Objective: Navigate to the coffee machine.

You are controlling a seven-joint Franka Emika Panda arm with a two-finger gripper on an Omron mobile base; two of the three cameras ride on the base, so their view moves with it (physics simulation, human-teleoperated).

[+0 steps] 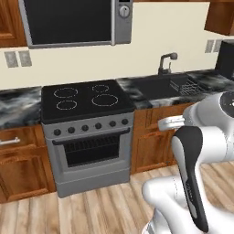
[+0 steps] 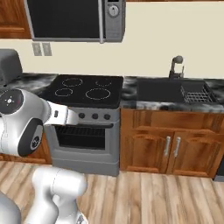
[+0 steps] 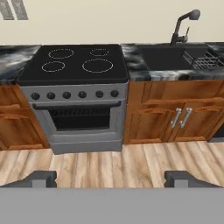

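A black boxy shape (image 1: 226, 58) stands on the counter right of the sink, cut off by the right edge of the left base view. Too little of it shows to tell whether it is the coffee machine. In the hand view my gripper (image 3: 111, 179) is open, its two dark fingertips (image 3: 41, 178) wide apart with nothing between them. It hangs over the wooden floor and faces the stove (image 3: 74, 87). My white arm (image 1: 196, 151) is folded close to the base.
A black-topped stove (image 1: 87, 123) with an oven stands straight ahead, under a microwave (image 1: 73, 20). To its right are a sink (image 2: 164, 89) with a faucet (image 2: 176, 65) and a dish rack (image 2: 197, 94). A grey appliance (image 2: 9, 65) sits on the left counter. Wooden floor lies in front.
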